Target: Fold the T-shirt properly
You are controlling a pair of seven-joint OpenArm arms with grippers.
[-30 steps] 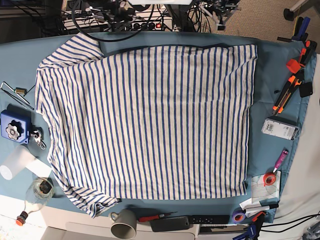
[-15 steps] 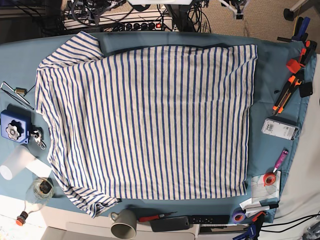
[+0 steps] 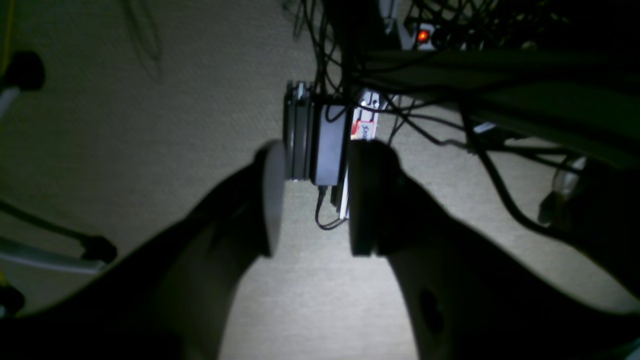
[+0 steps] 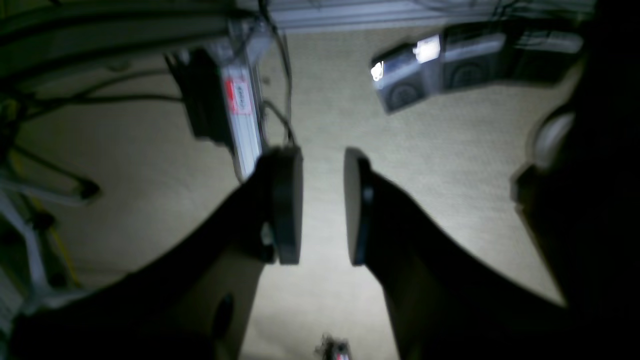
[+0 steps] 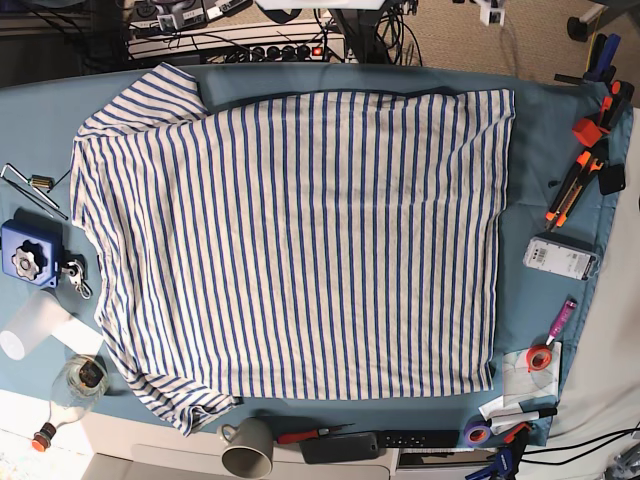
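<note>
The T-shirt (image 5: 290,240), white with thin blue stripes, lies spread flat on the teal table cloth (image 5: 540,180). One sleeve points to the far left corner and another bunches at the near left. The tips of both grippers show at the far edge of the base view. In the left wrist view my left gripper (image 3: 315,195) hangs over carpeted floor, its jaws apart with nothing between them. In the right wrist view my right gripper (image 4: 322,205) also hangs over the floor, with a narrower gap and nothing held. The shirt appears in neither wrist view.
Orange clamps (image 5: 590,130), a white box (image 5: 560,258), a pink pen (image 5: 560,320) and tape rolls (image 5: 540,357) line the right edge. A blue device (image 5: 28,252), a cup (image 5: 30,330) and a bottle (image 5: 75,385) sit on the left. A grey mug (image 5: 250,447) and a remote (image 5: 420,438) lie in front.
The arm parts seen at the far edge of the base view have drawn back partly out of the frame. The T-shirt has not moved.
</note>
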